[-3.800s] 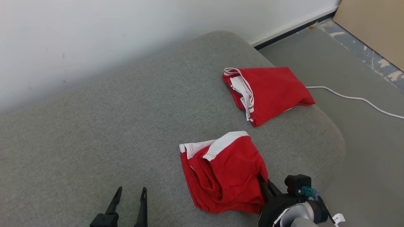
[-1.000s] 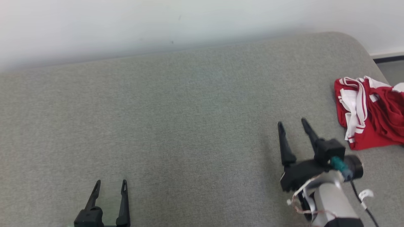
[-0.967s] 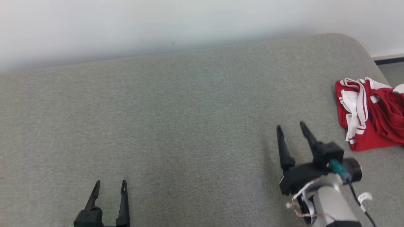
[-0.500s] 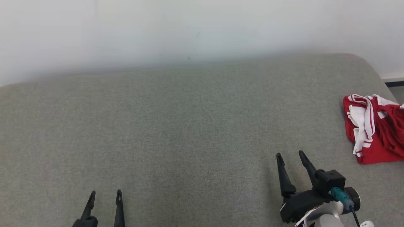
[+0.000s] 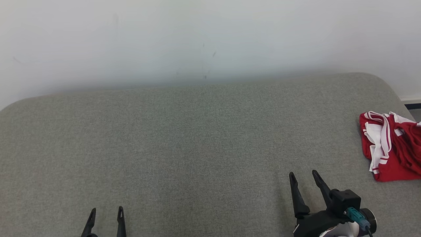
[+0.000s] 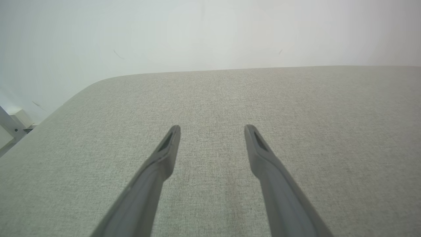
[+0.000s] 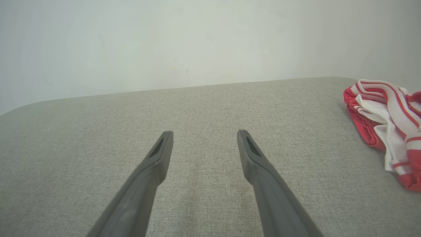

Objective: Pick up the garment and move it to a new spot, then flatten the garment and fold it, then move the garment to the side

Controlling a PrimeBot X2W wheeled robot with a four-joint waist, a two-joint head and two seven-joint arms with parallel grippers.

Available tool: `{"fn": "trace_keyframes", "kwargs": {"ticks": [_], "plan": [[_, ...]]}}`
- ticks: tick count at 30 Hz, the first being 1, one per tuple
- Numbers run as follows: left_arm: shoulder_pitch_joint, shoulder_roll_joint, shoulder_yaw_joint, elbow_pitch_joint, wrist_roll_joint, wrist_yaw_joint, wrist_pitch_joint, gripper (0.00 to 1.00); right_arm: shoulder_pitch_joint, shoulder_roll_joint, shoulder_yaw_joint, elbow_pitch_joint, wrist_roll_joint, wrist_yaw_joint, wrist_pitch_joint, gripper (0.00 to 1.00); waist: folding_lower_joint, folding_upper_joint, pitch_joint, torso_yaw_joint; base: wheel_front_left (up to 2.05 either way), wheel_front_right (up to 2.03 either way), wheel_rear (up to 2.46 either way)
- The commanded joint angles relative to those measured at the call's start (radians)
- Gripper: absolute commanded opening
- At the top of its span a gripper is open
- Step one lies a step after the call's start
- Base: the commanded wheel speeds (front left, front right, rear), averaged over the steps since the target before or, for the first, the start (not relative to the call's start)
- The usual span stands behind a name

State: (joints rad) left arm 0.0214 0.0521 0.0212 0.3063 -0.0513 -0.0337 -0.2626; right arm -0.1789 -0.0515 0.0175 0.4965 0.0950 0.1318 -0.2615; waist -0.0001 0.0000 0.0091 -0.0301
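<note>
Listing the scene as it stands against the earlier frames:

- Garment (image 5: 391, 148) — red cloth with white striped trim, lying in a loose heap at the far right end of the grey cushion (image 5: 184, 138), cut off by the head view's edge. Nothing touches it. Seconds ago a folded red piece lay at the front of the cushion against the right gripper, with a second beyond it. Whether both now share this heap cannot be told.
- Right gripper (image 5: 302, 172) — fingers spread wide, nothing between them, well apart from the cloth. A second ago it stood in about the same place relative to the heap.
- Left gripper (image 5: 106, 208) — fingers likewise apart and empty, over bare cushion. It has turned since the earlier frames.
- Head view — has turned and tilted up, so more wall (image 5: 197, 39) shows; the drop of both grippers in that view is partly this.

Judgement: the move to the side looks done, and both arms are clear of the cloth.
</note>
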Motion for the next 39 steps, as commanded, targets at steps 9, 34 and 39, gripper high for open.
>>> {"fn": "trace_keyframes", "kwargs": {"ticks": [9,34,39], "plan": [[0.031,-0.002,0.019,-0.003,-0.001,-0.001,-0.003,1.0,0.045,0.002,-0.007,-0.003,-0.015,-0.003,-0.004,1.0,0.0001,0.0,-0.031,-0.004,0.0,0.0,0.0],[0.066,-0.002,0.032,0.024,-0.062,-0.022,-0.003,1.0,0.096,0.002,-0.027,-0.026,-0.061,-0.003,-0.004,1.0,0.0001,0.0,-0.072,-0.018,0.0,0.0,0.0],[0.065,-0.002,0.031,0.022,-0.063,-0.02,-0.003,1.0,0.091,0.002,-0.015,-0.034,-0.068,-0.003,-0.004,1.0,0.0001,0.0,-0.061,-0.017,0.0,0.0,0.0]]}}
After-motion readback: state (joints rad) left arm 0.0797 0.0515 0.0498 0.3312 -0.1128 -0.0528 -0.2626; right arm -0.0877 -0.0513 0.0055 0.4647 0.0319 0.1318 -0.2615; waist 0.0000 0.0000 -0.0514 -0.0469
